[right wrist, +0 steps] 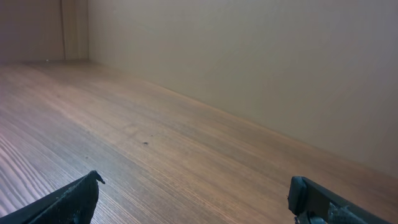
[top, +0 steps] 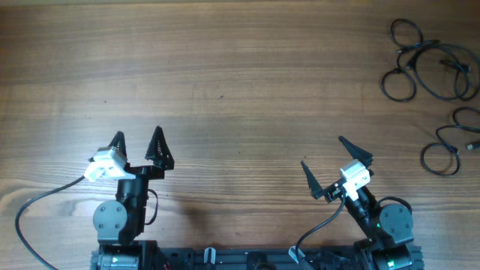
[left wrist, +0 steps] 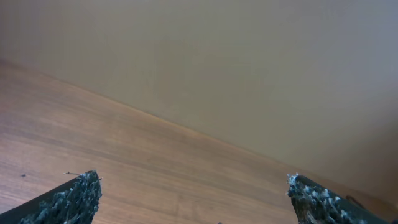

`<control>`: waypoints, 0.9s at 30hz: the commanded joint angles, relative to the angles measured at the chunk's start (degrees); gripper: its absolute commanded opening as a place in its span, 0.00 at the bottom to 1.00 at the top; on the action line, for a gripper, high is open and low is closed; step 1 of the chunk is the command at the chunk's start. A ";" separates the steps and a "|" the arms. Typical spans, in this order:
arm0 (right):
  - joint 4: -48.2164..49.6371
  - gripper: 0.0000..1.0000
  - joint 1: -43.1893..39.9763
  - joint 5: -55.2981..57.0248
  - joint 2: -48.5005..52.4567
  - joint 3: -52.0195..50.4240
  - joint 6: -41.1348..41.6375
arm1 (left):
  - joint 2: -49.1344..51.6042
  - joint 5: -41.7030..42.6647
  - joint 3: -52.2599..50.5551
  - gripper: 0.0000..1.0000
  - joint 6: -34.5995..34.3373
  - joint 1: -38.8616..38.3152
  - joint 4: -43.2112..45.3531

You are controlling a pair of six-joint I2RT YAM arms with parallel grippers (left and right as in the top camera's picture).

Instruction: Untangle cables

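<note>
Thin black cables lie at the table's far right in the overhead view: a tangled bundle of loops [top: 430, 61] near the back corner, and a looser looped cable [top: 451, 142] just in front of it. My left gripper [top: 137, 136] stands open near the front left, far from the cables, nothing between its fingers. The right gripper [top: 322, 150] is open at the front right, a good way left of and in front of the cables. Both wrist views show only bare wood between the left gripper's [left wrist: 194, 180] and the right gripper's [right wrist: 196, 183] wide-apart tips; no cable appears there.
A thick black wire [top: 37, 210] curves from the left arm across the front left of the wooden table [top: 225, 82]. The arm bases [top: 255, 259] sit along the front edge. A plain wall [right wrist: 249, 56] rises behind the table's far edge.
</note>
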 commanded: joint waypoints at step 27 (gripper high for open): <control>0.20 1.00 -0.20 -0.24 -0.52 -0.07 1.05 | -11.19 -2.27 -5.03 1.00 7.28 -2.36 -13.09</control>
